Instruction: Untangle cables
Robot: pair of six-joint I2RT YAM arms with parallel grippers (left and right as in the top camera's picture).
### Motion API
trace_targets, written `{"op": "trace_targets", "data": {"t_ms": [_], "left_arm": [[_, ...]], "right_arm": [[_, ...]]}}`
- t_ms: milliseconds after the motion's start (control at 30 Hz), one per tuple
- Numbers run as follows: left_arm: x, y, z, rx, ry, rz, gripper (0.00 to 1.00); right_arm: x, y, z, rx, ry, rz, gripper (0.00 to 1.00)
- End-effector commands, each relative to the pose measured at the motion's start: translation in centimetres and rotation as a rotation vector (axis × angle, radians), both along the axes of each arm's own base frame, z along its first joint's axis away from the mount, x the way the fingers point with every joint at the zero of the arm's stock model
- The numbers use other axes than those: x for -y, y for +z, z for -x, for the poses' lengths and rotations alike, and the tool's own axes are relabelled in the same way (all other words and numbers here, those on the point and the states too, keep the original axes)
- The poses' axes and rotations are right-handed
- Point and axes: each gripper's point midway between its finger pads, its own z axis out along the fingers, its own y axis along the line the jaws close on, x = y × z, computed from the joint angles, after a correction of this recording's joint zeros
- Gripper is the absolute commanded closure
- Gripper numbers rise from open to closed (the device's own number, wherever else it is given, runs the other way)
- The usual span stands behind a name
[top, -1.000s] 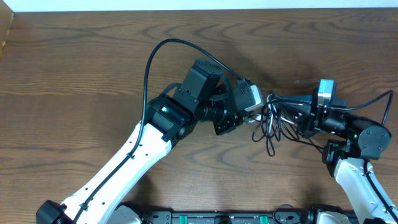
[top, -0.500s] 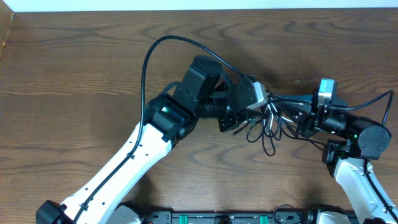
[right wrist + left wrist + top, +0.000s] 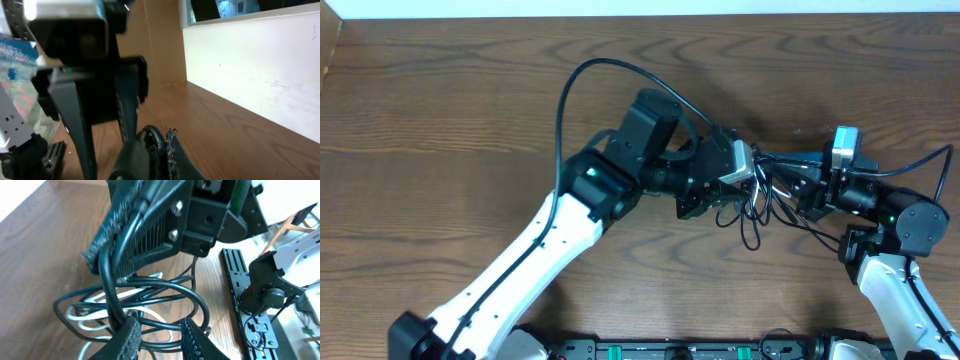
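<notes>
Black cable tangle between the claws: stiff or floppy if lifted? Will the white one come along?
Likely floppy: the black cables sag in loose loops from the right claw. Probably light, the strands being thin. The white cable threads through those loops, so it would likely drag along.

Table (image 3: 440,100) brown, wood-grained; black cables (image 3: 150,281), white cable (image 3: 85,312) (probably one).

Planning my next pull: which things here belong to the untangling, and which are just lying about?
Part of the job: black cables, white cable, left gripper, right gripper shut on the black cables.
Just there: thick arm cord, table, rail.
</notes>
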Motion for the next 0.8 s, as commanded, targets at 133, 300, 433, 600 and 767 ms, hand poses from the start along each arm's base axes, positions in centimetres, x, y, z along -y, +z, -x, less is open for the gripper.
{"op": "trace_targets", "data": {"t_ms": [133, 300, 433, 600, 767], "left_arm": [[1.1, -1.5, -0.7, -0.028, -0.021, -0.002, 0.72], [1.2, -1.3, -0.8, -0.017, -0.021, 0.006, 0.72], [1.2, -1.3, -0.9, -0.016, -0.021, 0.007, 0.72], [1.3, -1.2, -0.9, -0.011, -0.021, 0.011, 0.72], [1.1, -1.6, -1.8, 0.011, 0.022, -0.013, 0.02]], "right_arm": [[0.2, 0.7, -0.4, 0.024, -0.024, -0.01, 0.99], [0.2, 0.7, -0.3, 0.022, -0.022, -0.009, 0.99], [0.2, 0.6, -0.2, 0.021, -0.016, -0.007, 0.99], [0.0, 0.5, 0.0, 0.02, -0.004, 0.001, 0.99], [0.0, 0.5, 0.0, 0.021, -0.004, 0.001, 0.99]]}}
